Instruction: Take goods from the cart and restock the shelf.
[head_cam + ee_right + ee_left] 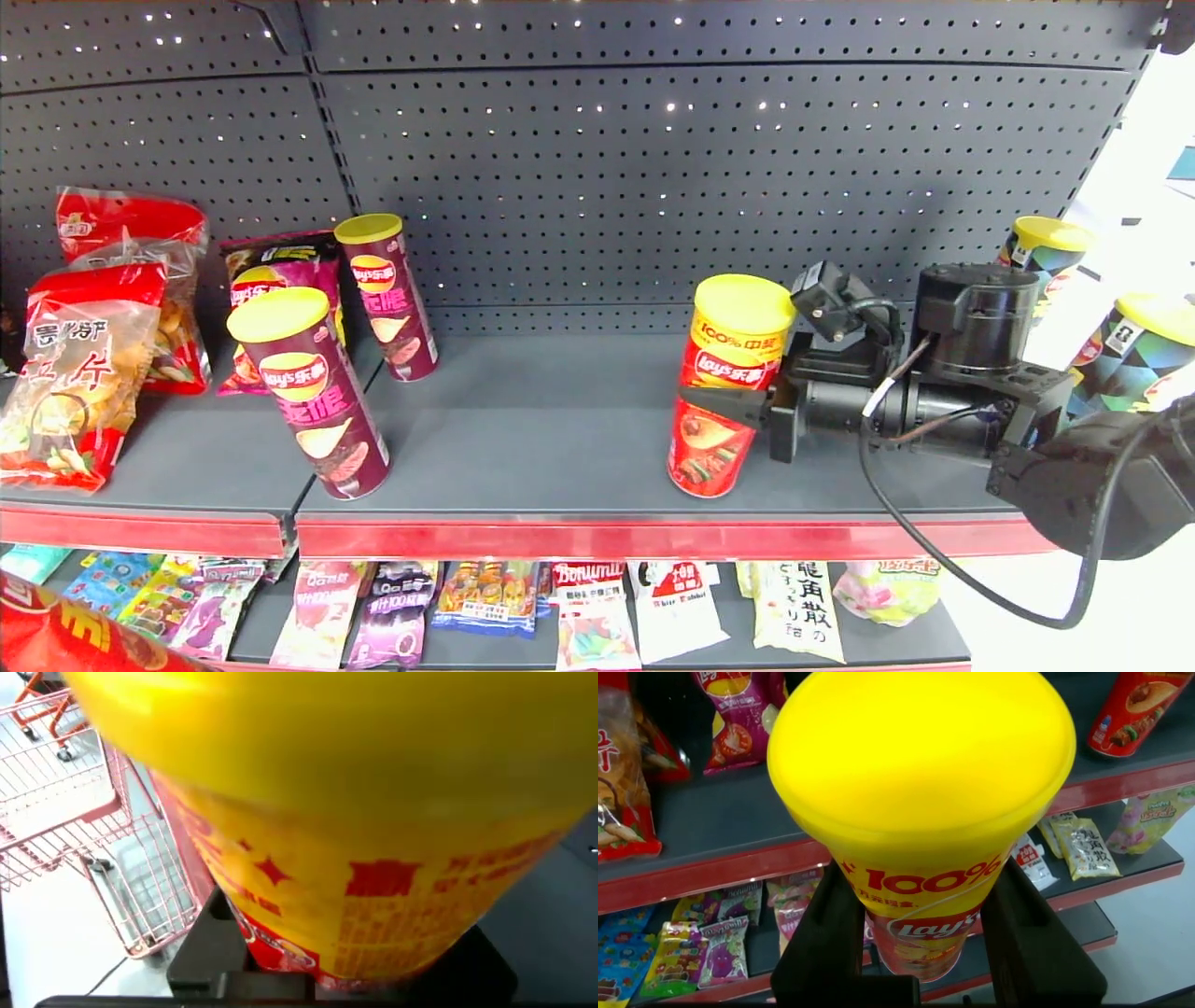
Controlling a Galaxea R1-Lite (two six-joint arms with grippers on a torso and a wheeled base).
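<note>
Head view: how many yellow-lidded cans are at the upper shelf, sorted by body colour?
Purple cans: 2
Red can, gripped by the right tool: 1
Dark patterned cans: 2
Total: 5

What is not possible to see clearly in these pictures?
- Right wrist view: the red chip can is so close that its base is hidden; the shopping cart is cut by the edge, so its contents are unclear.
- Left wrist view: the yellow lid covers most of its can's body.
- Head view: the red package at the lower left corner is cut off.
</note>
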